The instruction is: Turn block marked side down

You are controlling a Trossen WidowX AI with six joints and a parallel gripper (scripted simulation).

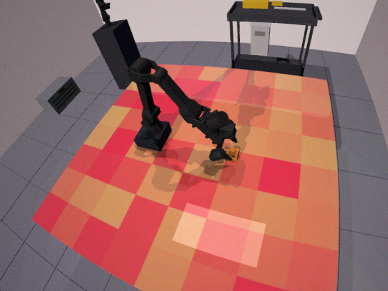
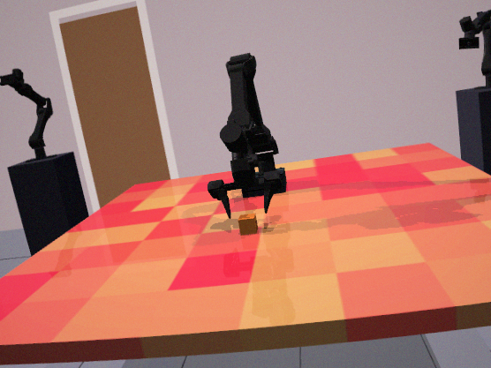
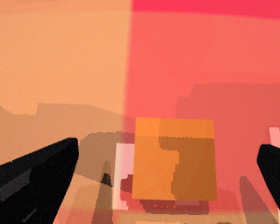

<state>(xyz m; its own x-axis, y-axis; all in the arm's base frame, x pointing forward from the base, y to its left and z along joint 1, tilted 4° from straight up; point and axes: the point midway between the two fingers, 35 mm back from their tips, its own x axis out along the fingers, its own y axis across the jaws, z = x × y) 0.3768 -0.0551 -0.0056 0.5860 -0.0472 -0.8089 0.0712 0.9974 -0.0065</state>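
The orange block (image 1: 236,155) (image 2: 248,226) (image 3: 196,172) rests on the patchwork table (image 1: 279,176) (image 2: 212,272) (image 3: 65,55). The wrist view shows its upper face plain orange, partly in shadow. Its front in the exterior view is also plain. No dark mark shows clearly in any view; the side towards the arm is too small to judge, and the underside is hidden. My gripper (image 1: 233,150) (image 2: 247,215) (image 3: 170,150) is open and empty. Its fingertips point down, one to each side of the block and slightly on the arm's side of it, with a gap on both sides.
The arm's base (image 1: 153,135) stands on the table behind the gripper. A bright light patch (image 1: 223,232) lies on the tabletop. Beyond the table stand a dark cart (image 1: 272,16) and a pedestal (image 1: 116,49) with another arm.
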